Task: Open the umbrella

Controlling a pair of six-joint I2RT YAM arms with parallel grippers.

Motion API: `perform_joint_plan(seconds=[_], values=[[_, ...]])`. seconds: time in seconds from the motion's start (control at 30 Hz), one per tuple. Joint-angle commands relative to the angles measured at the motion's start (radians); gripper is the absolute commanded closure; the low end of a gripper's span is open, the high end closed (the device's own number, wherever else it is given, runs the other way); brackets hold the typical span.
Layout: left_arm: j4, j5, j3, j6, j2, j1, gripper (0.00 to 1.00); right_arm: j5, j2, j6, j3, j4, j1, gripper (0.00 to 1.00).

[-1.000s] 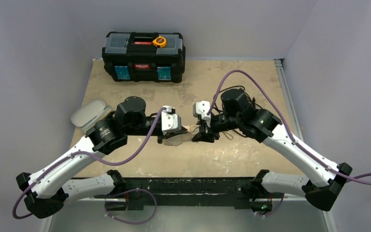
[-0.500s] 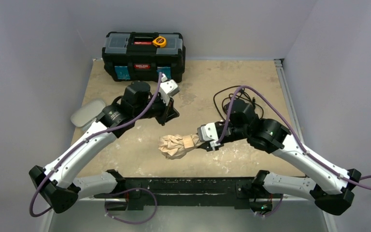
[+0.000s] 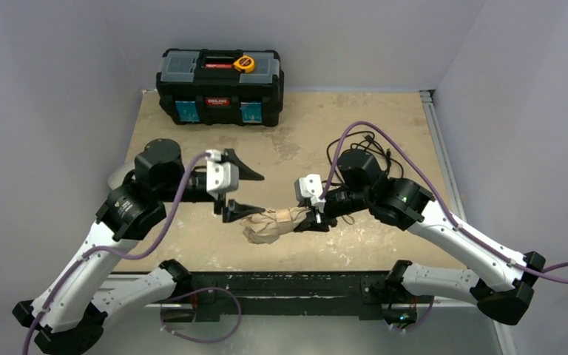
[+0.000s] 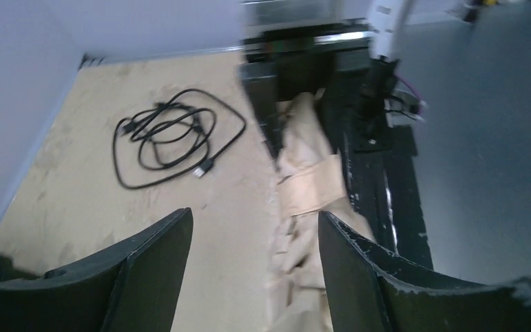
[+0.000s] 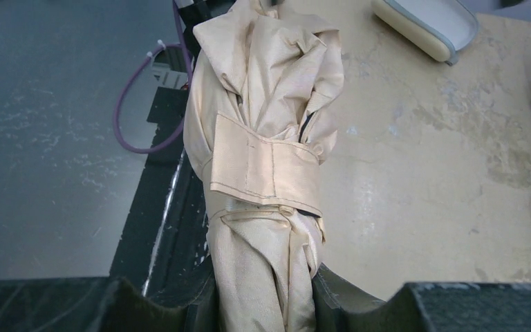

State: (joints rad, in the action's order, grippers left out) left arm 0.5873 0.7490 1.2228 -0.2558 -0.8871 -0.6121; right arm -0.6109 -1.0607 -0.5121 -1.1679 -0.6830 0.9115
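Note:
The umbrella (image 3: pixel 268 225) is folded into a crumpled beige bundle, held in the air over the table. A tan strap (image 5: pixel 266 169) is wrapped round it. My right gripper (image 3: pixel 313 219) is shut on the umbrella's right end, and in the right wrist view the fabric (image 5: pixel 263 90) fills the space between the jaws of that gripper (image 5: pixel 266 294). My left gripper (image 3: pixel 244 194) hangs open just left of and above the bundle's free end. In the left wrist view the umbrella (image 4: pixel 310 183) lies ahead of that gripper (image 4: pixel 254 214), close to the right finger. Handle and shaft are hidden.
A black toolbox (image 3: pixel 220 76) stands at the back left. A coiled black cable (image 3: pixel 355 144) lies behind the right arm, seen also as the cable (image 4: pixel 169 135) in the left wrist view. A grey case (image 5: pixel 425 24) lies at the left edge, largely behind the left arm.
My left gripper has swung back to the umbrella's free end and has opened. The right gripper keeps its hold; the umbrella has shifted slightly.

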Motion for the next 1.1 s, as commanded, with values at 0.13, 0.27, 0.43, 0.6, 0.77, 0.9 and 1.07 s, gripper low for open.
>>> perform_joint_plan(seconds=[0.13,0.27,0.43,0.6,0.77,0.9,1.07], values=[[0.053,-0.05,-0.026,-0.143,-0.034,-0.242,0.4,-0.097,-0.007,0.112,-0.029,0.109,-0.022,1.0],[-0.028,-0.101,-0.007,-0.061,-0.08,-0.249,0.47,-0.095,-0.001,0.095,-0.029,0.096,-0.022,1.0],[-0.035,-0.109,0.007,-0.046,-0.116,-0.268,0.59,-0.094,0.001,0.084,-0.03,0.102,-0.022,1.0],[-0.012,-0.128,-0.01,-0.039,-0.12,-0.27,0.97,-0.084,0.016,0.069,-0.023,0.107,-0.022,1.0],[-0.029,-0.14,-0.029,0.071,-0.121,-0.233,1.0,-0.047,0.041,-0.008,-0.01,0.09,-0.022,1.0],[-0.049,-0.21,-0.034,0.223,-0.17,-0.115,1.0,-0.042,0.069,-0.089,0.007,0.105,-0.021,1.0],[-0.027,-0.42,-0.024,0.346,-0.25,0.008,1.0,-0.066,0.08,-0.194,-0.001,0.089,-0.019,1.0]])
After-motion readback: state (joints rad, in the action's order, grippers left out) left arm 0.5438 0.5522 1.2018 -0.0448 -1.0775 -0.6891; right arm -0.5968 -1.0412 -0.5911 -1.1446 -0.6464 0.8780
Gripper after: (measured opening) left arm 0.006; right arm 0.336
